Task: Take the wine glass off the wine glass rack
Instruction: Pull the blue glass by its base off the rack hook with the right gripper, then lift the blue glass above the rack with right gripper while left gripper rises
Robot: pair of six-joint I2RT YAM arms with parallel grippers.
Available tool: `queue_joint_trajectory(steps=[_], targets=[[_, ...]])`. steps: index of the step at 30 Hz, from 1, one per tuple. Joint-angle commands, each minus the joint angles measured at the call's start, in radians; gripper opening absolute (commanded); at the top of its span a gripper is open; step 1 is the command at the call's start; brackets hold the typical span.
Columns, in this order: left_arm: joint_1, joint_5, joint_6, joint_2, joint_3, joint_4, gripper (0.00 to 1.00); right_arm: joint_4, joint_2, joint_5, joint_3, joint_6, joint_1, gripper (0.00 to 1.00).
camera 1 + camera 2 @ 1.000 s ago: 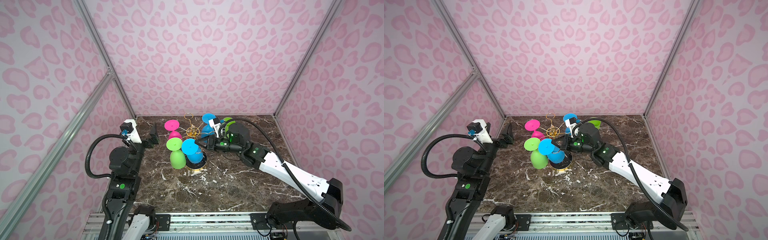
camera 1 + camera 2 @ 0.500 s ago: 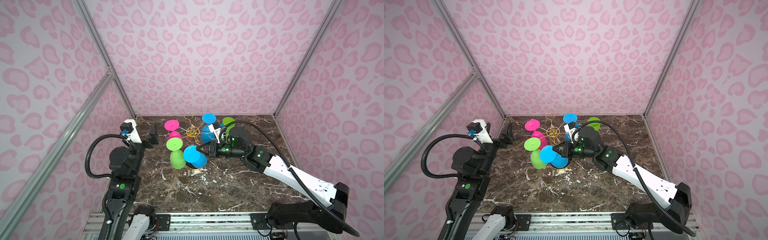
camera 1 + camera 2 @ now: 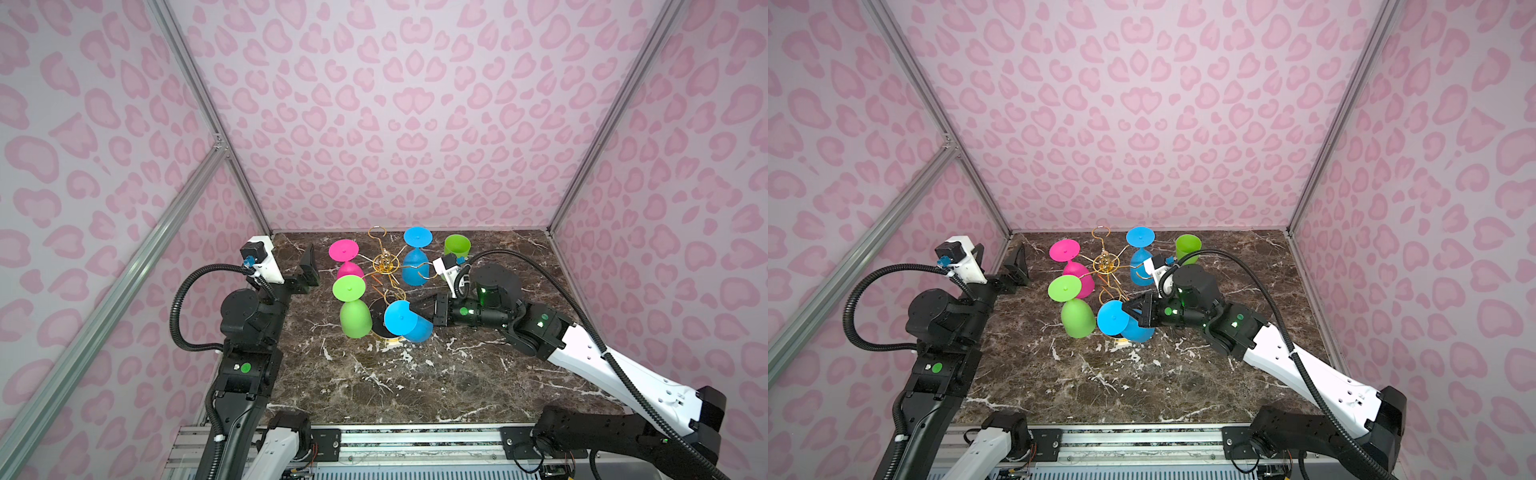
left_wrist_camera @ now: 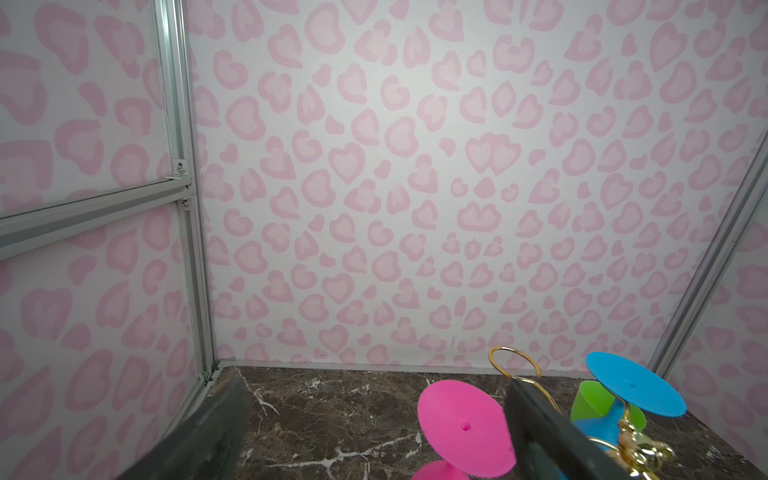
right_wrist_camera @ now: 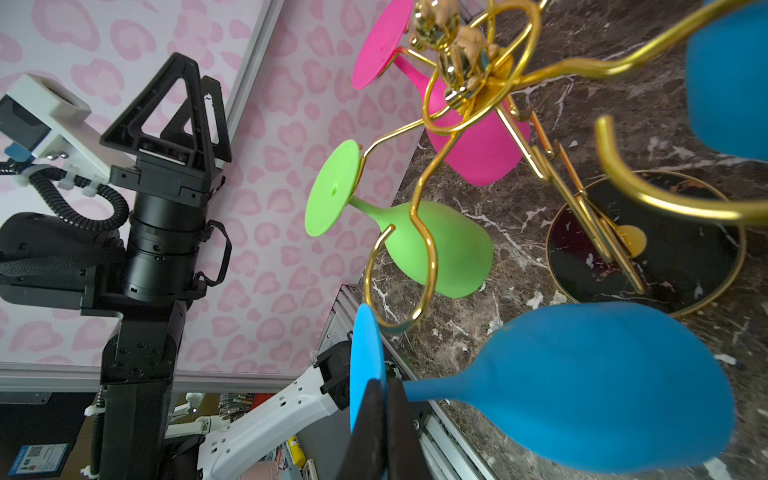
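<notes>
beside the gold rack [image 3: 384, 263], tilted blue glass [image 3: 417, 330]

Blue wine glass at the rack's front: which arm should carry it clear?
Right. The right gripper is shut on the stem of the blue wine glass, beside an empty loop of the wine glass rack. The left gripper is open, off to the side, holding nothing.

In the left wrist view, the left gripper [image 4: 374, 395] was seen only as two blurred fingers [image 4: 199, 440] cut off by the frame edge, and the pink glass [image 4: 463, 428] was cropped. In both top views, the round base [image 3: 378, 313] of the wine glass rack [image 3: 384, 262] was largely covered by the blue wine glass [image 3: 401, 318].
</notes>
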Motion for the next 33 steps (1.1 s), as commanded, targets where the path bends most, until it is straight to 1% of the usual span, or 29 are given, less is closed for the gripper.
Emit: queue_joint_trajectory(steps=[1,5,11,17,20,23,26,28,33], targets=[[0.002,0.015,-0.031,0.005,0.020,0.038,0.97,-0.030,-0.033,0.039,-0.022,-0.016,-0.020,0.00],[0.002,0.015,-0.071,0.008,0.031,0.046,0.97,-0.077,-0.086,0.051,-0.039,-0.025,-0.070,0.00],[0.001,0.020,-0.132,0.014,0.067,0.048,0.97,-0.130,-0.174,0.055,-0.053,-0.045,-0.185,0.00],[0.001,0.090,-0.210,0.039,0.122,0.041,0.97,-0.253,-0.225,0.071,0.016,-0.139,-0.320,0.00],[0.001,0.159,-0.254,0.066,0.166,0.025,0.96,-0.302,-0.225,0.075,0.091,-0.202,-0.384,0.00],[0.002,0.230,-0.294,0.092,0.208,0.012,0.93,-0.320,-0.201,0.087,0.180,-0.259,-0.415,0.00],[0.001,0.312,-0.341,0.118,0.247,0.005,0.91,-0.323,-0.165,0.104,0.270,-0.313,-0.419,0.00],[0.001,0.370,-0.380,0.137,0.275,0.003,0.87,-0.306,-0.141,0.103,0.321,-0.342,-0.419,0.00],[0.001,0.564,-0.488,0.230,0.364,0.011,0.79,-0.234,-0.067,0.080,0.445,-0.405,-0.419,0.00]])
